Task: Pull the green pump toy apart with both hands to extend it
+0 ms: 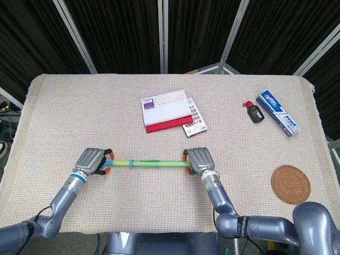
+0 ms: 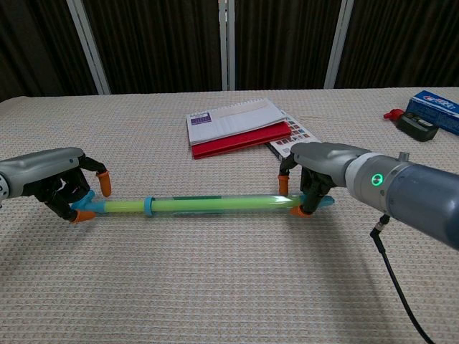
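The green pump toy (image 1: 154,163) (image 2: 208,204) lies across the near middle of the table, its blue T-handle (image 2: 86,208) at the left end. My left hand (image 1: 91,160) (image 2: 54,179) is at that handle, with orange fingertips (image 2: 105,188) apart on either side of the rod and the handle between them; no firm grip shows. My right hand (image 1: 198,159) (image 2: 319,165) grips the right end of the tube, fingers curled over it, and hides the blue end piece in the head view.
A red-and-white notebook (image 1: 166,110) and a small booklet (image 1: 195,122) lie behind the toy. At the back right are a black bottle (image 1: 255,112) and a blue box (image 1: 278,112). A woven coaster (image 1: 290,184) sits near the right front.
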`<state>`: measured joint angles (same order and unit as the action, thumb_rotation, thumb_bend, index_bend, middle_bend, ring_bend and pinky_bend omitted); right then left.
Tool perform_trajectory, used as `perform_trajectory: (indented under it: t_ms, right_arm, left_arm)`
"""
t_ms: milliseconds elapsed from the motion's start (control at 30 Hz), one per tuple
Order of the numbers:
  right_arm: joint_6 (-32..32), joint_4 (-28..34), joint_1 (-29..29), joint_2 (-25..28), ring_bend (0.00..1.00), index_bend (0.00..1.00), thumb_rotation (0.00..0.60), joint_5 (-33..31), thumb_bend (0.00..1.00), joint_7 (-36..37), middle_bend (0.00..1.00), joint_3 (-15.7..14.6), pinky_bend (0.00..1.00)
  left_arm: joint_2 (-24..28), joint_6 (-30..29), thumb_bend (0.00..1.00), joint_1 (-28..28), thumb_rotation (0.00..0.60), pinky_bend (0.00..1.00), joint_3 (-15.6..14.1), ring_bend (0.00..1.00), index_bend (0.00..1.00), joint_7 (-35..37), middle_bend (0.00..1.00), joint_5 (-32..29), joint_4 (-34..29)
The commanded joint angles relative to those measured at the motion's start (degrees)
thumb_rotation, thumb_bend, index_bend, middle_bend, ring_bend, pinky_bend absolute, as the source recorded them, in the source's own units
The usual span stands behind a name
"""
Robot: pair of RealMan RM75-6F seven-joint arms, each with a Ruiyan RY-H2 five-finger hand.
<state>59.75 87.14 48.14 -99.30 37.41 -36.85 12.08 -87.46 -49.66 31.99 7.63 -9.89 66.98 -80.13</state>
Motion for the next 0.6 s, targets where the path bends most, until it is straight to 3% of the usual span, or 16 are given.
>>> perform_trajectory:
  t_ms: [33, 600]
  right_arm:
    - [-0.1, 0.0, 0.0, 0.1, 1.00, 0.60, 0.600, 0.1, 0.38, 0.1, 1.00, 0.0, 1.00]
    - [-0.4, -0.4, 0.1, 0.2, 1.00, 0.60, 0.600, 0.1, 0.38, 0.5, 1.00, -0.3, 1.00]
  left_arm:
    - [-0.9, 0.2, 0.32, 0.4, 0.600, 1.00, 0.0, 0.80, 0.43, 0.2, 0.84, -0.3, 0.9]
    - [-2.5, 1.0, 0.36, 1.9, 0.600, 1.00, 0.1, 0.80, 0.47, 0.3, 0.84, -2.7, 2.9]
